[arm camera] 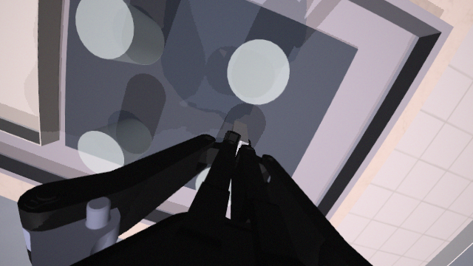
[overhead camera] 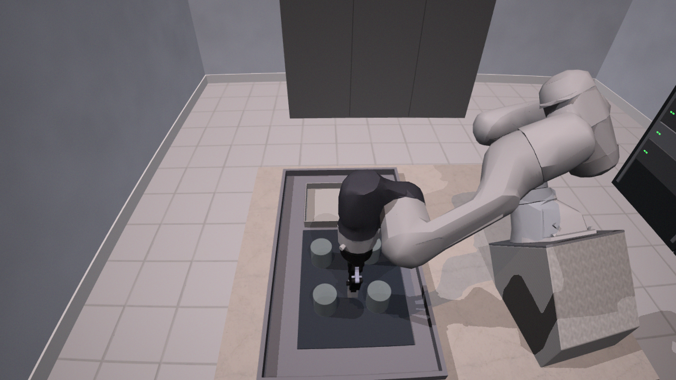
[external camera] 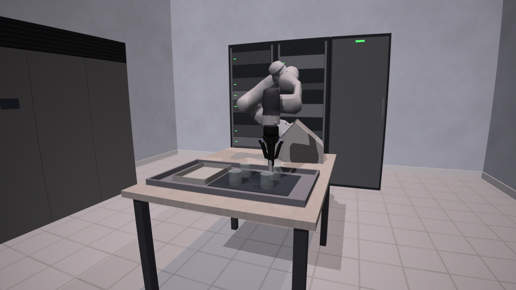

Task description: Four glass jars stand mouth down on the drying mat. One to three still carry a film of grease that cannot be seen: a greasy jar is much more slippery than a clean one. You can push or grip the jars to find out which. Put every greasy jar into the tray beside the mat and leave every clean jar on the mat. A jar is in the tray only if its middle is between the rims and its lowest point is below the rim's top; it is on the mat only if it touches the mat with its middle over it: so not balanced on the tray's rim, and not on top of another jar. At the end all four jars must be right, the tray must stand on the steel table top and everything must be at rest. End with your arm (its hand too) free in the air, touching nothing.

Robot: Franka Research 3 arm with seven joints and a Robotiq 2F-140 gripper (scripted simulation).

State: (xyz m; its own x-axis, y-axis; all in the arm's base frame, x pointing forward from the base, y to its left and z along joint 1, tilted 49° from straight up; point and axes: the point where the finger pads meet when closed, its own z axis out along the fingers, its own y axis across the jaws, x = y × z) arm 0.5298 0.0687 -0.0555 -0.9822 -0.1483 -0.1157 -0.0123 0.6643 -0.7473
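Note:
My gripper [overhead camera: 353,290] [external camera: 270,168] [arm camera: 236,131] is shut and empty, its fingertips low between the two front jars of the top view. Front right jar [overhead camera: 378,295] [arm camera: 259,72] and front left jar [overhead camera: 324,297] [external camera: 267,181] stand on the dark mat [overhead camera: 354,334] [external camera: 290,183] [arm camera: 314,92]. In the wrist view the fingers mostly hide the front left jar. Back left jar [overhead camera: 320,253] [external camera: 235,177] [arm camera: 100,151] and back right jar [external camera: 245,169] [arm camera: 104,29] stand nearer the tray [overhead camera: 322,224] [external camera: 191,179] [arm camera: 49,74]. The arm partly hides the tray in the top view. No jar shows in its visible part.
The steel table top [overhead camera: 326,363] has a raised rim [overhead camera: 271,302] [external camera: 230,193] around the mat and tray. The arm [overhead camera: 453,231] reaches in from the right in the top view, above the back right jar. Its sloped pedestal [overhead camera: 585,293] stands on the stone-coloured table [overhead camera: 238,283].

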